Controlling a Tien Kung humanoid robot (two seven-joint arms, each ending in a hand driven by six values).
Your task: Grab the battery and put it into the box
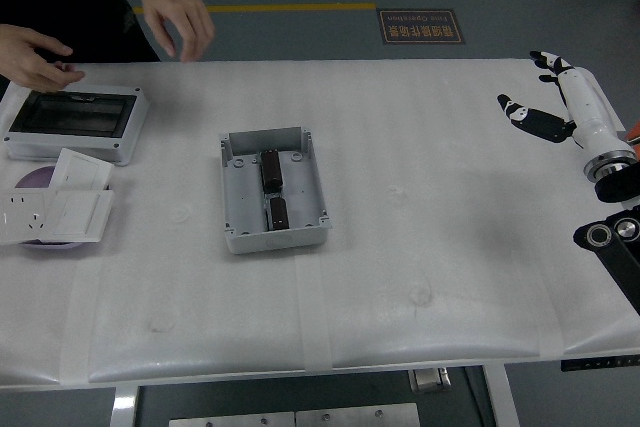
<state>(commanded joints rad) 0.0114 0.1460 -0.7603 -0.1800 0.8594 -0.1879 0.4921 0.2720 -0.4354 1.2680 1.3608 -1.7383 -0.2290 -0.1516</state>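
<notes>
Head view: my right hand [560, 102] hangs spread, holding nothing; both batteries [273, 190] sit boxed [236, 192], well left of my fingers

You see two dark batteries [273, 191] lying end to end inside the open grey box [273, 190], mid-surface.

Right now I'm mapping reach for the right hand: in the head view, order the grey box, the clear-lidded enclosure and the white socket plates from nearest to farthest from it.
From the right hand, at the table's right edge:
1. The grey box, mid-table, holding two dark batteries.
2. The clear-lidded enclosure, far left corner.
3. The white socket plates, left edge, nearer the robot.
</notes>
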